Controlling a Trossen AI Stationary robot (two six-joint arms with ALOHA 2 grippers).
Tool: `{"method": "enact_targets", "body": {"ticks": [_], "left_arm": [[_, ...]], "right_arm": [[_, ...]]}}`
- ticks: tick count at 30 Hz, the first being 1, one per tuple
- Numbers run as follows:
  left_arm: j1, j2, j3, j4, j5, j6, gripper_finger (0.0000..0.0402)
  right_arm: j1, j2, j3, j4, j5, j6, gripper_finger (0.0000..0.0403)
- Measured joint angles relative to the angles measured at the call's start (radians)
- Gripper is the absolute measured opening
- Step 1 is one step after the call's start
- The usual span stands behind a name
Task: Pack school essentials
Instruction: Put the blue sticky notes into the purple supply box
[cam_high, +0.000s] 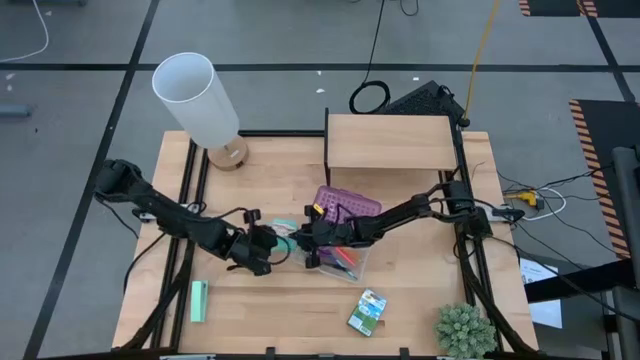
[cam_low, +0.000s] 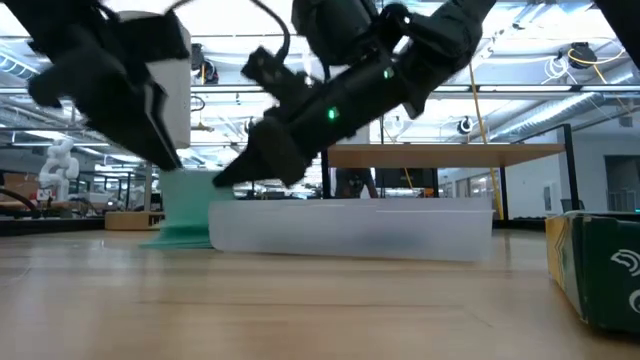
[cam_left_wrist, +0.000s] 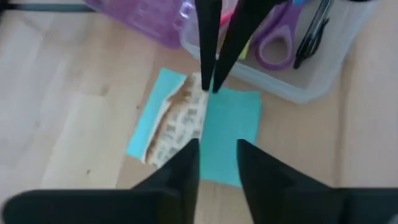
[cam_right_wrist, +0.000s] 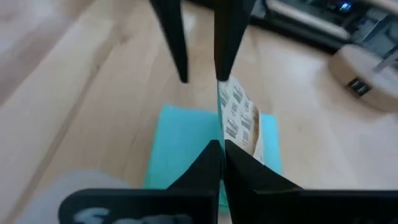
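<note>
Mid-table, just left of the clear case (cam_high: 345, 262), I have both grippers nose to nose over a small teal pack (cam_high: 284, 228).

High view: left gripper (cam_high: 272, 248) reaches in from the left, right gripper (cam_high: 308, 240) from the right, and the pack is mostly hidden between them. The purple lid (cam_high: 347, 203) lies against the case's far side. The crayon box (cam_high: 367, 311) sits alone near the front edge, well apart from the case. The mint block (cam_high: 198, 300) is at front left.

Left wrist view fills in what the top camera misses: the pack (cam_left_wrist: 208, 127) stands upright over the wood, with a printed label strip (cam_left_wrist: 180, 121) raised along one edge. My left fingers (cam_left_wrist: 186, 165) are parted with nothing between them. The purple-handled scissors (cam_left_wrist: 273, 43) and a black pen (cam_left_wrist: 314, 31) already sit inside the case, beside the pack.

Right wrist view: right fingers (cam_right_wrist: 208, 165) are pressed together on the label edge (cam_right_wrist: 239, 121), so it is pinching the pack there. The left arm's tips hang opposite, spread apart.

Low view: the case wall (cam_low: 350, 230) blocks the contents. The pack (cam_low: 185, 210) shows as a teal shape at the case's left end, under both arms. I can't tell from here whether it is clear of the table.
</note>
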Motion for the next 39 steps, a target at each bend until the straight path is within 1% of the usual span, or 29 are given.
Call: {"method": "enact_targets", "body": {"ticks": [3,6,8,11,14,17,25,27,34,39], "left_arm": [[-0.027,-0.083,0.001,-0.065,-0.04,-0.072,0.0145],[-0.066,-0.166,0.001,-0.149,-0.105,-0.156,0.0166],[-0.098,-0.214,0.001,-0.209,-0.159,-0.22,0.0171],[-0.145,-0.261,0.001,-0.304,-0.23,-0.324,0.0172],[-0.176,-0.278,0.0,-0.388,-0.253,-0.417,0.0172],[-0.195,-0.277,0.0,-0.429,-0.263,-0.479,0.0172],[-0.205,-0.27,0.0,-0.431,-0.274,-0.505,0.0173],[-0.205,-0.271,0.0,-0.43,-0.274,-0.508,0.0173],[-0.205,-0.27,0.0,-0.429,-0.274,-0.512,0.0172],[-0.205,-0.271,0.0,-0.427,-0.275,-0.515,0.0173]], "right_arm": [[0.001,-0.038,0.0,-0.006,0.038,-0.014,0.0002],[0.001,-0.076,0.0,-0.008,0.044,-0.042,0.0002],[0.001,-0.104,0.0,-0.007,0.048,-0.06,0.0001],[0.003,-0.155,0.0,-0.023,0.097,-0.088,0.0001],[0.003,-0.211,0.0,-0.029,0.122,-0.121,0.0001],[0.003,-0.273,0.0,-0.033,0.147,-0.154,0.0001],[0.003,-0.436,0.0,-0.065,0.154,-0.218,0.0],[0.003,-0.471,0.0,-0.067,0.171,-0.24,0.0],[0.003,-0.576,0.0,-0.065,0.176,-0.303,0.0],[0.003,-0.627,0.0,-0.051,0.176,-0.345,0.0]]}}
